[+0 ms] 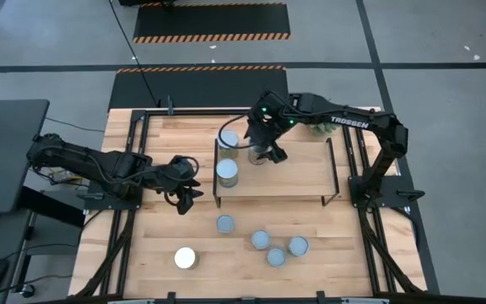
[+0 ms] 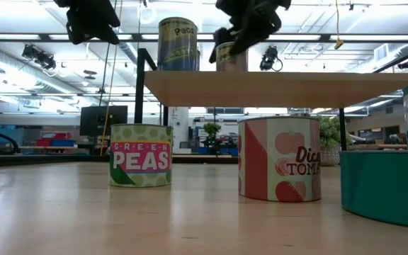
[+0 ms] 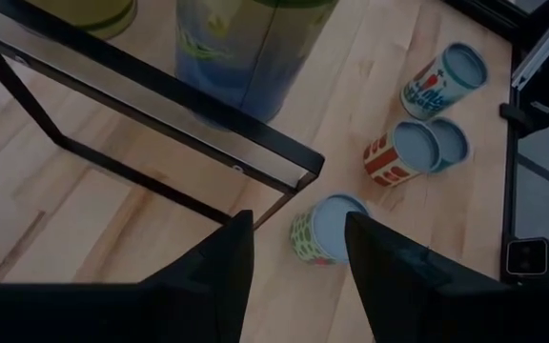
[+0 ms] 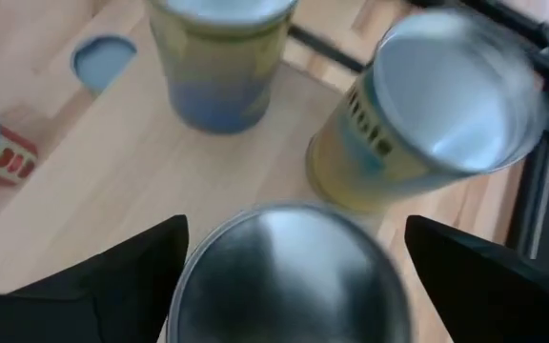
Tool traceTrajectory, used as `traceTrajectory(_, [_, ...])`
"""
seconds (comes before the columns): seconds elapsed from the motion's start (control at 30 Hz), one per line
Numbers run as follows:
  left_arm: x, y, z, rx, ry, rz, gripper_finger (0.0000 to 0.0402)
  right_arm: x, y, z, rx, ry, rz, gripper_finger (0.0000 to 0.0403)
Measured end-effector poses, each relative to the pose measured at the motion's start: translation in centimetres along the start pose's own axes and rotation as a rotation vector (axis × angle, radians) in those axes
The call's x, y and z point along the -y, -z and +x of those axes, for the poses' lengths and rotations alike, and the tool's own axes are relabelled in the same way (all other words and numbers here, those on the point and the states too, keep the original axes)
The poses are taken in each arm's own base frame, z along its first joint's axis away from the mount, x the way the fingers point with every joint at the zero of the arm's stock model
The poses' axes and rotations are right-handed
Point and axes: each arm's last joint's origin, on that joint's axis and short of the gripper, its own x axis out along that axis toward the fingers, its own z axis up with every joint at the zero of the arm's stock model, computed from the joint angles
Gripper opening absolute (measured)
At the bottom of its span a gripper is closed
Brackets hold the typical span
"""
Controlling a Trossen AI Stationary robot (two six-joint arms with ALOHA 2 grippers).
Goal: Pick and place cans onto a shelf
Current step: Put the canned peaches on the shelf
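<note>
The shelf [image 1: 298, 179] stands at the table's middle, and two cans [image 1: 228, 138] [image 1: 227, 173] stand on its left end. My right gripper [image 1: 266, 153] is over the shelf just right of them, open around a third can [image 4: 289, 276]. This can shows in the low view [image 2: 232, 58] with its bottom at the shelf board. Several more cans [image 1: 260, 241] stand on the table in front of the shelf. My left gripper [image 1: 186, 195] is open and empty, above the table just off the shelf's left front corner. My right gripper has the can between its two fingers [image 4: 122, 281], one on each side of its wall near the silvery top [image 4: 208, 257]. The fingers slant down at it from above. The can stands upright with its bottom at the shelf board; whether it rests there I cannot tell.
On the table stand a white-topped can [image 1: 185, 257], a green peas can [image 2: 141, 156], a tomato can [image 2: 280, 159] and a teal can [image 2: 388, 184]. The shelf's black frame [image 3: 160, 114] is close to my left gripper. The shelf's right half is bare wood.
</note>
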Motion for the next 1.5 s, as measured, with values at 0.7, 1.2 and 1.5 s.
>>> traceTrajectory(0.7, [-0.1, 0.3, 0.0, -0.043, 0.016, 0.022, 0.0172, -1.7, -1.8, -5.8, -0.253, 0.133, 0.205, 0.038])
traceTrajectory(1.2, [0.0, 0.3, 0.0, -0.058, 0.032, 0.057, 0.0172, -1.5, 1.9, -1.3, -0.372, 0.155, 0.407, 0.0346])
traceTrajectory(1.5, [0.0, 0.3, 0.0, -0.058, 0.032, 0.059, 0.0172, -0.4, 1.5, -0.2, -0.256, 0.261, 0.408, 0.0346])
